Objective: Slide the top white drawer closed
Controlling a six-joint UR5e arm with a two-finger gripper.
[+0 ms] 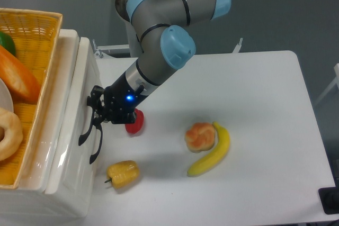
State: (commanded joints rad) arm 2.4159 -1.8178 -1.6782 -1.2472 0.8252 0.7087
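The top white drawer (71, 146) sits at the left edge of the table (254, 104), its thick glossy front panel facing right and its curved black handle (91, 137) running down that face. The gripper (98, 110) is pressed up against the upper end of the handle, black fingers against black handle, so whether the jaws are apart or together cannot be told from this angle. The arm (159, 46) slants down to it from the upper middle, a small blue light glowing at the wrist. A yellow woven basket (32, 30) rests on top, holding a carrot and a doughnut. On the table lie a red fruit (135, 123) just beside the gripper, a yellow pepper (123, 173) near the drawer front, and a bun (200, 136) touching a banana (213, 152)
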